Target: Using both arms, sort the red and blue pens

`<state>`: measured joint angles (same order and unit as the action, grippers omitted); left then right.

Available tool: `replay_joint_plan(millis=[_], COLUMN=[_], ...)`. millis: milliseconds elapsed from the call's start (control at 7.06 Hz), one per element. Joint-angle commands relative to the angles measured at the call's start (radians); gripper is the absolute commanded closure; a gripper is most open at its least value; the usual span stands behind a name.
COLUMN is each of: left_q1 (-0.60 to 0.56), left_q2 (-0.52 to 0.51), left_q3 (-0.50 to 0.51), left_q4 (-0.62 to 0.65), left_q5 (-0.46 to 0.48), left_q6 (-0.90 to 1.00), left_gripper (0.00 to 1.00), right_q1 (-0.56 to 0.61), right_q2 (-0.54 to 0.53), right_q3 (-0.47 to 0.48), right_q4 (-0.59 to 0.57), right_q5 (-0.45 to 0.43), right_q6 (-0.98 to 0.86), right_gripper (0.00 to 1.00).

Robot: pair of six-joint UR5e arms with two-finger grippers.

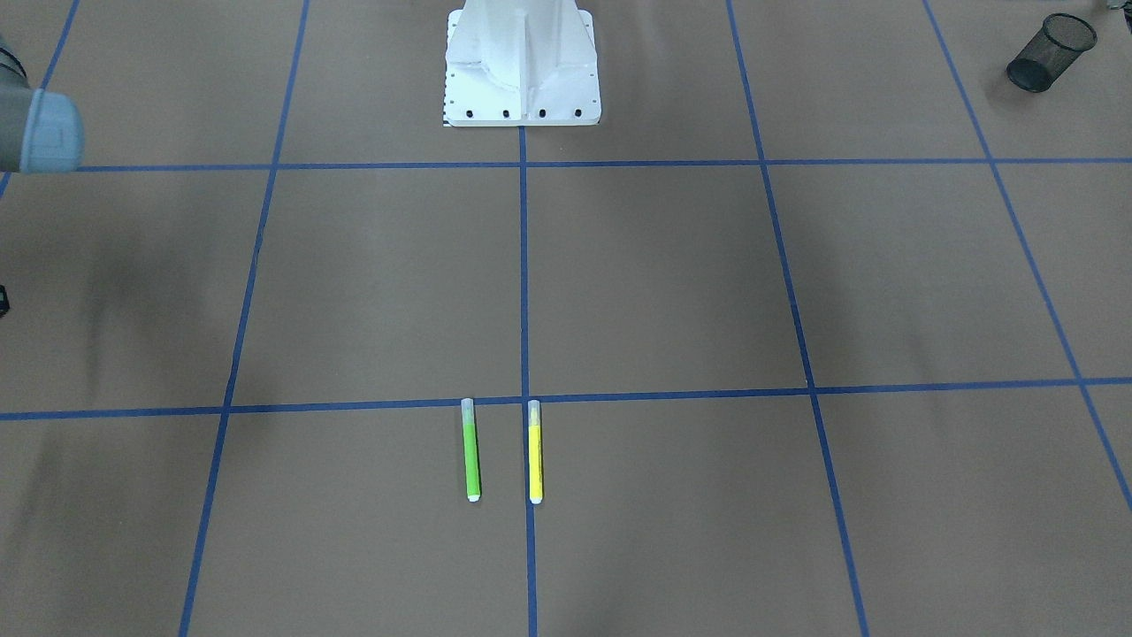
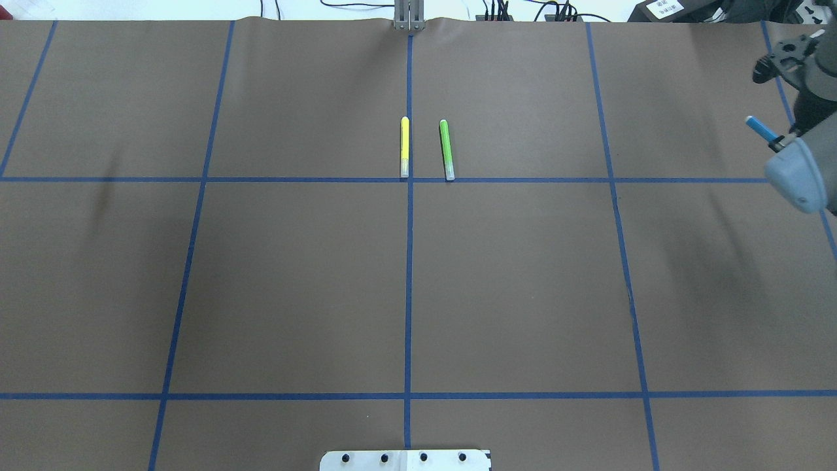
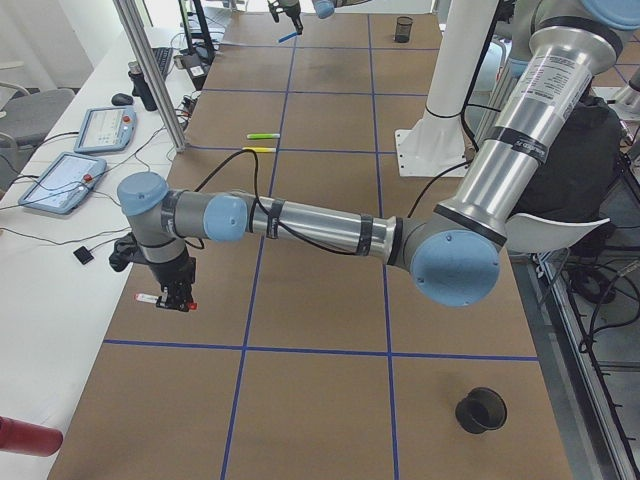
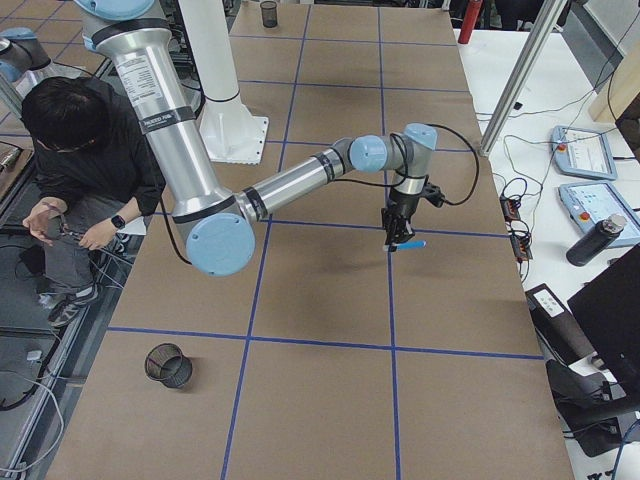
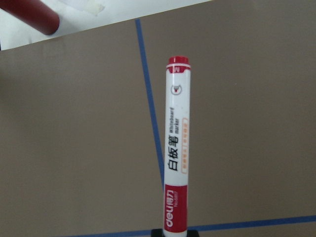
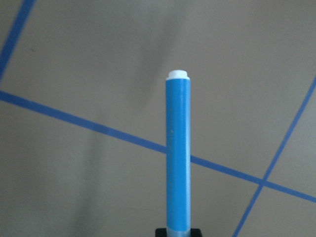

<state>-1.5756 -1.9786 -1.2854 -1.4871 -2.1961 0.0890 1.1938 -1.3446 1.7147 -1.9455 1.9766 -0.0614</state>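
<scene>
My left gripper (image 3: 176, 293) is shut on the red pen (image 5: 177, 148), a white-barrelled marker with a red cap and a printed label. It hangs well above the table near the far edge, on the robot's left. The marker (image 3: 163, 300) lies level in the fingers. My right gripper (image 4: 397, 232) is shut on the blue pen (image 6: 177, 158), a slim blue barrel with a pale tip. That pen (image 2: 762, 129) shows at the overhead view's right edge, above the brown table, beside the right arm (image 2: 794, 171).
A green pen (image 1: 471, 451) and a yellow pen (image 1: 534, 453) lie side by side near the centre line. Black mesh cups (image 3: 481, 410) (image 4: 168, 364) stand near the robot's side at each end. The white robot base (image 1: 522, 71) stands mid-table. A person (image 4: 80, 170) sits beside the table.
</scene>
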Motion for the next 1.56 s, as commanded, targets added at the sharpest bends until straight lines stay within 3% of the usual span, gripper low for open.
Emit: replay_joint_plan(millis=[0,142,425,708,850,1133,1416], left_q1=[-0.072,-0.105,-0.116,-0.153,-0.156,-0.158,-0.179], left_q2=[0.166,0.232,0.440,0.498,0.571,0.642,0.705], left_q3=[-0.034,-0.041,-0.205,-0.418,-0.510,-0.529,-0.598], left_q4=[0.008,0.007,0.046,0.468,0.558,0.612,0.819], left_q5=[0.006,0.006,-0.001,0.002,0.003,0.001,0.001], left_q6=[0.052,0.054,0.040,0.055,0.055,0.055,0.165], left_gripper=[1.00,1.00,1.00,1.00,1.00,1.00,1.00], right_q1=[0.136,0.174,0.229,0.275,0.282,0.317,0.322], right_q2=[-0.187,-0.227,-0.239,-0.222,-0.222,-0.220,-0.234], right_q3=[0.052,0.055,0.051,0.083,0.120,0.135,0.236], right_q4=[-0.018,-0.070,-0.217,-0.417,-0.506,-0.609,-0.742], right_q5=[0.022,0.013,0.011,0.051,0.088,0.097,0.094], right_q6=[-0.188,-0.211,-0.242,-0.239,-0.239,-0.242,-0.302], right_gripper=[1.00,1.00,1.00,1.00,1.00,1.00,1.00])
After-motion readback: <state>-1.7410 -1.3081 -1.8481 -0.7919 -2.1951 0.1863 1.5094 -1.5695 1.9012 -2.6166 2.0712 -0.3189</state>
